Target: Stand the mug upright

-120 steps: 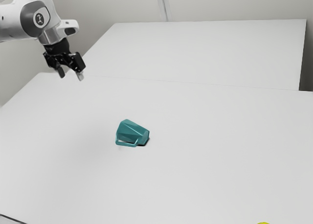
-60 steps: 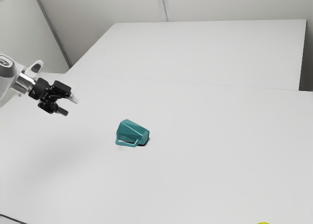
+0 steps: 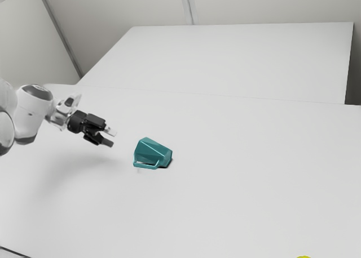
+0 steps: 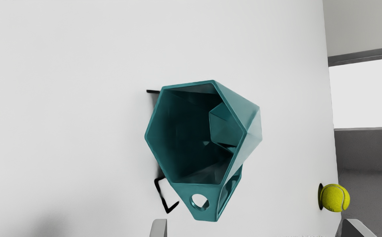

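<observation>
— Wrist view: what is pictured?
— A teal mug [image 4: 194, 138], tipped on its side, its six-sided mouth turned toward the pincer [image 4: 258, 228]. The handle [image 4: 212, 210] is seen on the side nearest the fingertips, which are spread wide with nothing held between them.

— How is the grip best made?
— The approach should be kept low and slow, it is judged, so that the mug is not pushed. One finger might be slid inside the rim and the other kept outside, the wall then pinched firmly; a hold across the tapered body could slip. The base should be swung down, the handle kept from snagging, and release delayed until the base is flat.

— And beyond the mug?
— A tennis ball [image 4: 335, 197] is seen near the edge, with grey and bright areas of the room past it.

— Exterior view: where is everything placed?
— The mug is seen left of centre, the open pincer to its upper left, apart from it. A smooth white tabletop [image 3: 225, 196] is spread across the frame, crossed by a thin seam in the upper part. It is backed by a pale wall [image 3: 271, 4] at the top, and plenty of room is left for the turn.
</observation>
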Robot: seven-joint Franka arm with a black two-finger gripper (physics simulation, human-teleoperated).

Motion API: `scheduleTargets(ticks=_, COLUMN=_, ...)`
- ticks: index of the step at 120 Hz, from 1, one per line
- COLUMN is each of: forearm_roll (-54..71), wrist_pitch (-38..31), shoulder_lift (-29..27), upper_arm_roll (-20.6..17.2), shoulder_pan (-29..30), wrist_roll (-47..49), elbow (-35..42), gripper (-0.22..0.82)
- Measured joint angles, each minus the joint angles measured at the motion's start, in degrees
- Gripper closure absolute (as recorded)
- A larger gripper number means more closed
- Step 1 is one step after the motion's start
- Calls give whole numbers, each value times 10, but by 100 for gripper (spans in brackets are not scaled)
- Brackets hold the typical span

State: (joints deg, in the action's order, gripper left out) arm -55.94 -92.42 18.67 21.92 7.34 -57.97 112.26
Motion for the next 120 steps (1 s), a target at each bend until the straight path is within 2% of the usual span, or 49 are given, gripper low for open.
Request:
scheduleTargets(ticks=24, forearm_roll=-36, wrist_pitch=25, shoulder_lift=42, upper_arm_roll=-34, shoulder_pan=2, wrist_roll=-85, elbow=-24, gripper=4)
scheduleTargets(ticks=65, forearm_roll=-72, wrist_pitch=35, shoulder_lift=93, upper_arm_roll=-42, shoulder_pan=-36, wrist_roll=-181, elbow=-47, gripper=5)
scheduleTargets(ticks=92, forearm_roll=-94, wrist_pitch=27, shoulder_lift=83, upper_arm_roll=-43, shoulder_pan=-57, wrist_roll=-220, elbow=-23, gripper=12)
scheduleTargets(ticks=97, forearm_roll=-96, wrist_pitch=24, shoulder_lift=81, upper_arm_roll=-43, shoulder_pan=-57, wrist_roll=-225, elbow=-16, gripper=16)
scheduleTargets(ticks=111, forearm_roll=-101, wrist_pitch=17, shoulder_lift=78, upper_arm_roll=-43, shoulder_pan=-58, wrist_roll=-239, elbow=-11, gripper=43)
scheduleTargets(ticks=120, forearm_roll=-102, wrist_pitch=12, shoulder_lift=75, upper_arm_roll=-43, shoulder_pan=-58, wrist_roll=-246, elbow=-12, gripper=55)
